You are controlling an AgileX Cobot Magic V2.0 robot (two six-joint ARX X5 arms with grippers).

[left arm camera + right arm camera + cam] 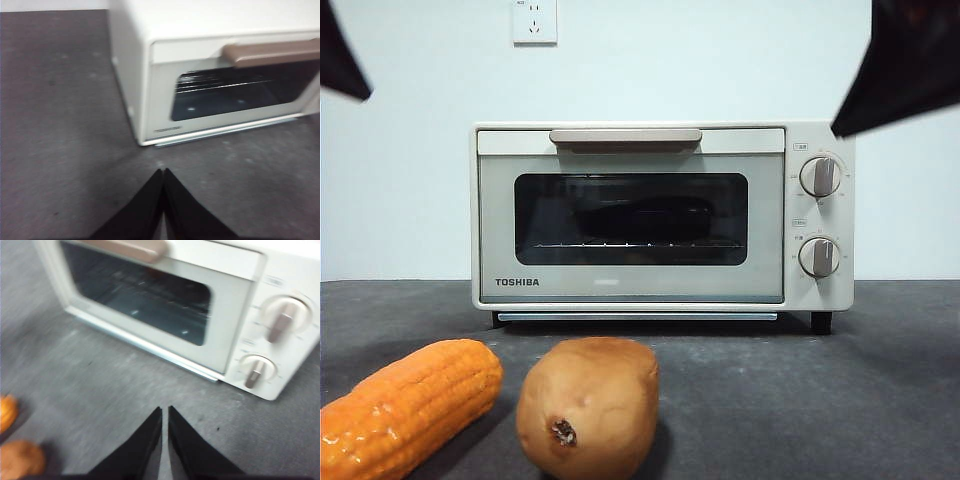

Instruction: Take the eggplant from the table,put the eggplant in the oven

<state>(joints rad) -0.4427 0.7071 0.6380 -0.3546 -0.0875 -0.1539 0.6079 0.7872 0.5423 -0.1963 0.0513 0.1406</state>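
Both jaws were closed and empty, the left gripper [163, 172] and right gripper [165, 410] hanging above the surface [880, 400] before the oven [662, 215]. Its door was shut, and a dark long shape behind the glass looked like the eggplant [640, 217], so the job seemed done. Reflections blurred it; corn [405, 405] and potato [588, 405] sat in front.

- Bench [840, 400]: dark grey, speckled matte surface, running back to a white wall.
- Oven [630, 285]: cream-white TOSHIBA unit, sitting on the bench toward the rear, door shut.
- Corn cob [405, 405]: orange, lying at the near left.
- Potato [588, 405]: tan-brown, resting just beside the cob.
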